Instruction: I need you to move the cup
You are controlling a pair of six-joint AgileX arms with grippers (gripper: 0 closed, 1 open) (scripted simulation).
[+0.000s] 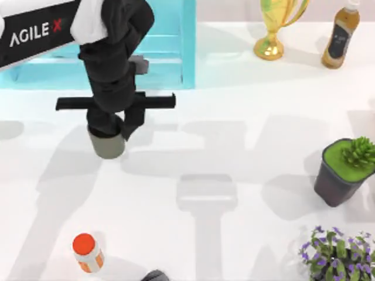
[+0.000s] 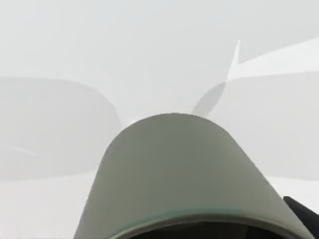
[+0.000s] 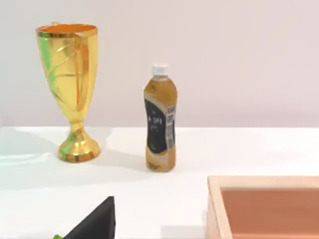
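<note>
White table (image 1: 234, 105) bearing cup (image 1: 108, 145), trophy (image 1: 275, 26), bottle (image 1: 340, 38)

Cup (image 2: 174, 169) sits close up, olive-grey wall tapering away from the cam, its lighter rim arching across w/ the dark inside just under it. A dark bit of the left gripper's finger (image 2: 304, 211) sits beside the cup wall. Past the cup, white tabletop (image 2: 149, 50) w/ soft grey shadows and a brighter wedge of light.

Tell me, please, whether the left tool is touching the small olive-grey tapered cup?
Cannot tell. In the top view the left tool sits directly over the small olive-grey tapered cup, hiding its rim; the left wrist view shows the cup's wall close up, but no contact plainly.
</note>
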